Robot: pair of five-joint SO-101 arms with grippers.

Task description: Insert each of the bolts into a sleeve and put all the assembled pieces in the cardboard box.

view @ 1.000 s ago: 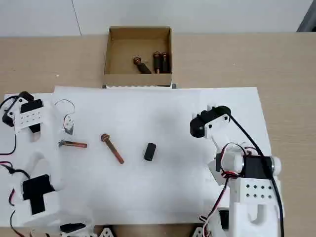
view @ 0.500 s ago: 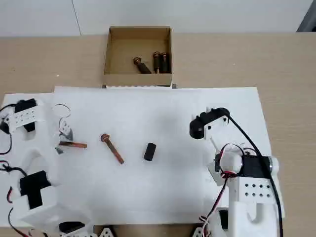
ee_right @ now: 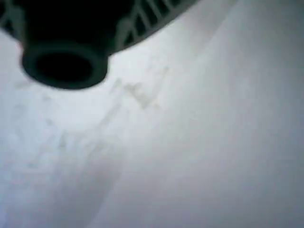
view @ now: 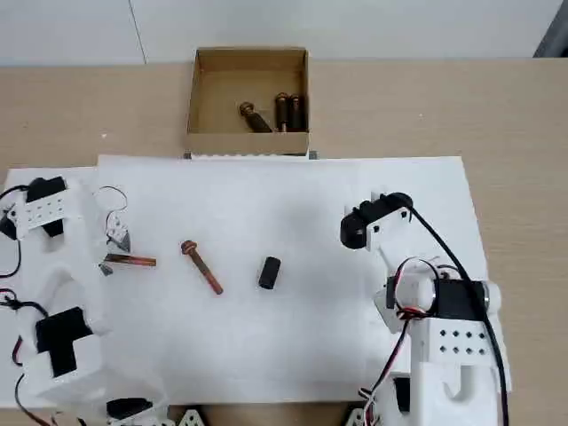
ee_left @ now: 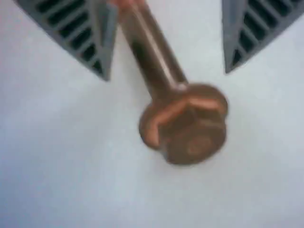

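Copper-coloured bolt (ee_left: pixel 183 123) lies on the white sheet (view: pixel 293 191), straddled but not gripped by the left gripper (view: pixel 113 254), whose fingers stand apart with the shaft close against one finger and clear of the other. A second bolt (view: pixel 201 266) and a loose sleeve (view: pixel 270 272) rest nearby on the sheet. Well apart, the right gripper (view: pixel 359 229) is clamped around a black sleeve (ee_right: pixel 64 69), while the cardboard box (view: pixel 202 98) on the table (view: pixel 515 115) holds assembled pieces (view: pixel 284 111).
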